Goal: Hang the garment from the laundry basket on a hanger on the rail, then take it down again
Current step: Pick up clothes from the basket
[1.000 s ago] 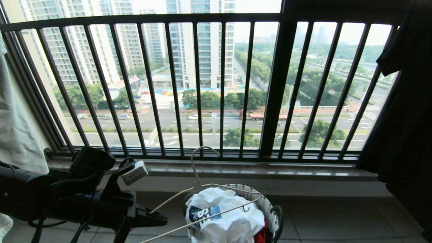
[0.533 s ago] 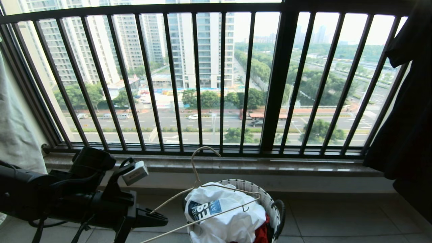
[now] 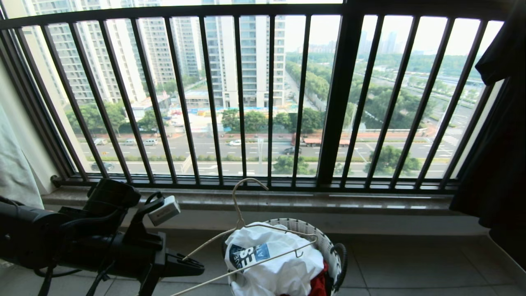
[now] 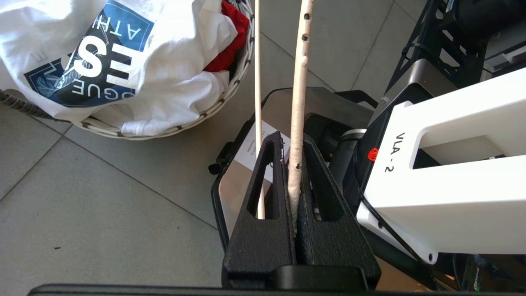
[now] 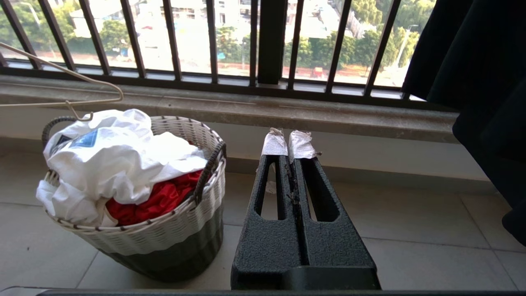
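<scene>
The white garment (image 3: 283, 271) with its blue chest emblem lies crumpled on top of the laundry basket (image 3: 328, 243) on the floor below the window. My left gripper (image 3: 199, 266) reaches in low from the left and is shut on the cream wire hanger (image 3: 236, 209). The hanger's frame hovers over the basket, hook pointing up. In the left wrist view the fingers (image 4: 292, 142) pinch the hanger's wrapped bar (image 4: 299, 82), with the garment (image 4: 123, 61) and basket (image 4: 230, 92) beyond. My right gripper (image 5: 287, 142) is shut on nothing, low beside the basket (image 5: 164, 238). The rail is out of view.
The black barred window railing (image 3: 341, 102) and a stone sill (image 3: 287, 202) stand behind the basket. A black garment (image 3: 497, 144) hangs at the right, pale cloth (image 3: 16, 176) at the left. Red cloth (image 5: 160, 197) lies under the T-shirt. My own base (image 4: 444, 164) is close by.
The head view has shifted slightly as the camera moved. The left gripper keeps its hold on the hanger, and the basket and garment lie as before.
</scene>
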Robot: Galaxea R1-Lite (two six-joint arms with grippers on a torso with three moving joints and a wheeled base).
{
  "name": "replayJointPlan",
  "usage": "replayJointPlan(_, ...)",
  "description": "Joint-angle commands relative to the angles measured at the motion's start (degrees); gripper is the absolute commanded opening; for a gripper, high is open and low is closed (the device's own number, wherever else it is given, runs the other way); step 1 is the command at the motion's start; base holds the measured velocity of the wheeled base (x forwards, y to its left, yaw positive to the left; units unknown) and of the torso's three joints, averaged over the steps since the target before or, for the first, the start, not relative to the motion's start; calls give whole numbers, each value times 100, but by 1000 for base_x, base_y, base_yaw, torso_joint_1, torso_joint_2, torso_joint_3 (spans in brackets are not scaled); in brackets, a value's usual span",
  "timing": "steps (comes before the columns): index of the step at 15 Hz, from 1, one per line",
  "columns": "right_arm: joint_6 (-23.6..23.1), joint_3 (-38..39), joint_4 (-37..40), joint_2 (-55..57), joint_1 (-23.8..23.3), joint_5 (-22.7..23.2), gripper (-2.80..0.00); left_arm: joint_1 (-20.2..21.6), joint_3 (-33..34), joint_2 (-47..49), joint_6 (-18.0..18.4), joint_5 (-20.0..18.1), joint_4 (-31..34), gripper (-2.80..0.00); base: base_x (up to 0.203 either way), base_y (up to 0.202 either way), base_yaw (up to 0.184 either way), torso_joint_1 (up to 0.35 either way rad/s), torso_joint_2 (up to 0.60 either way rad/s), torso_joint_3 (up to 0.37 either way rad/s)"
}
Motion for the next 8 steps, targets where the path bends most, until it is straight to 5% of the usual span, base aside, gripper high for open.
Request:
replayJointPlan(1,-5,0,-1,0,3,-2,-280,1,-2,-14,18,-27,0,-280,0,0,0,0,0,0)
replayJointPlan(8,-5,0,-1,0,3,4,-280,1,-2,-23,18,-27,0,-280,0,0,0,0,0,0)
